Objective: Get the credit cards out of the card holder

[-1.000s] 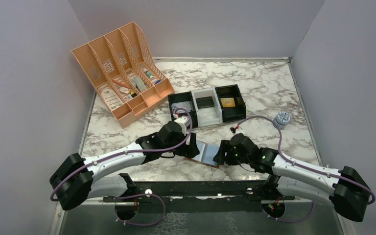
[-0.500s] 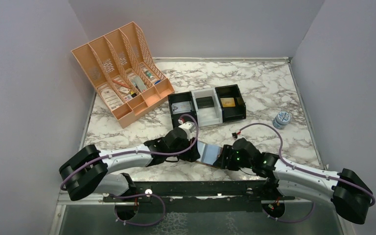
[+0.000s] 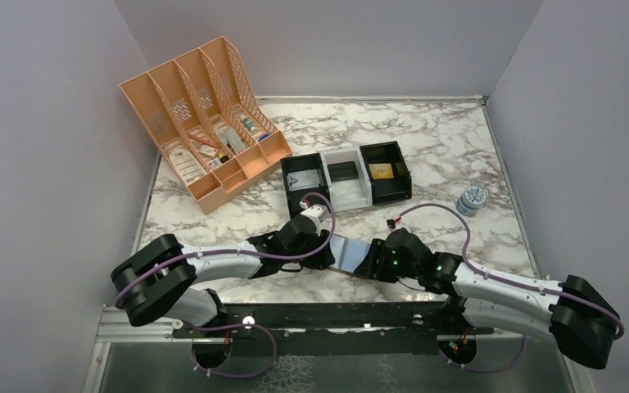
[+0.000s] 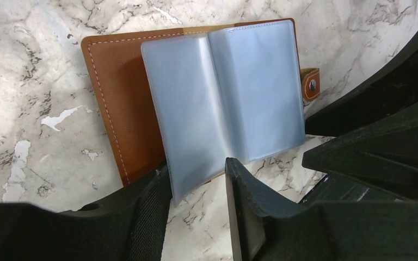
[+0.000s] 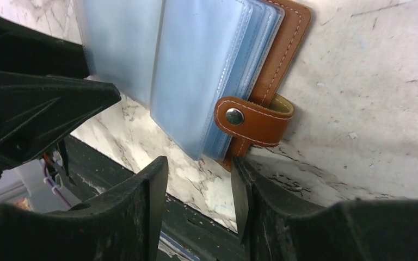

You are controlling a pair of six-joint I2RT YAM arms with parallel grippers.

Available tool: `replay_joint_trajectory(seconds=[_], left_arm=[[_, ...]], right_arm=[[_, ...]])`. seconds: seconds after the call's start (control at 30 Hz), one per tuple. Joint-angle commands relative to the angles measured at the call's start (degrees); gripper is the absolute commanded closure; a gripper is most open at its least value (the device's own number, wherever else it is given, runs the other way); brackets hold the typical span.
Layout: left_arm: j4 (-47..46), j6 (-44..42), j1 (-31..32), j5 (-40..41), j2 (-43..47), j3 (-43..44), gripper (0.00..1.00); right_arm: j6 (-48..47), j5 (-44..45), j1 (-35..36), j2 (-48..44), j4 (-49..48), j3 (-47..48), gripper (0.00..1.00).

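Observation:
The card holder, a brown leather wallet, lies spread open on the marble near the table's front edge. Its pale blue-grey plastic sleeves face up, and the snap tab sticks out on one side. No credit cards show on their own, and I cannot tell what the sleeves hold. My left gripper is open at the sleeves' near corner, with their lower edge between its fingers. My right gripper is open just below the tab side, its right finger touching the brown edge. In the top view the two grippers flank the wallet.
An orange file organiser stands at the back left. A row of black and white trays sits behind the wallet. A small round tin is at the right. The black front rail runs close below the grippers.
Both grippers' jaws have narrowed, the left one more. The left arm has stretched right and lower toward the wallet. The wallet has stayed between the two grippers.

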State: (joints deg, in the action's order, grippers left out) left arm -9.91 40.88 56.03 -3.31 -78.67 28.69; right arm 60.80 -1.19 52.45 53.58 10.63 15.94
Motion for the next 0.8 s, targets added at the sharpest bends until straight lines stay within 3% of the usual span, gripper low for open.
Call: replay_joint_trajectory(seconds=[0.0,0.17,0.4,0.77], left_arm=[[-4.02,2.36,0.65,2.12,-0.03,-1.29,0.61],[-4.23,2.87,1.41,2.14,-0.69,-1.59,0.77],[-3.31,4.99,2.85,3.67,-1.61,-1.37,0.99],[1.8,8.24,6.21,7.47,-0.2,-1.58,1.0]], right_arm=[[0.19,5.33,0.05,0.83,1.03,2.81,0.54],[-1.31,3.31,0.04,1.56,-2.76,2.51,0.54],[-1.52,7.11,0.11,4.35,1.98,4.63,0.54],[-7.31,8.68,0.04,3.9,2.57,6.48,0.53]])
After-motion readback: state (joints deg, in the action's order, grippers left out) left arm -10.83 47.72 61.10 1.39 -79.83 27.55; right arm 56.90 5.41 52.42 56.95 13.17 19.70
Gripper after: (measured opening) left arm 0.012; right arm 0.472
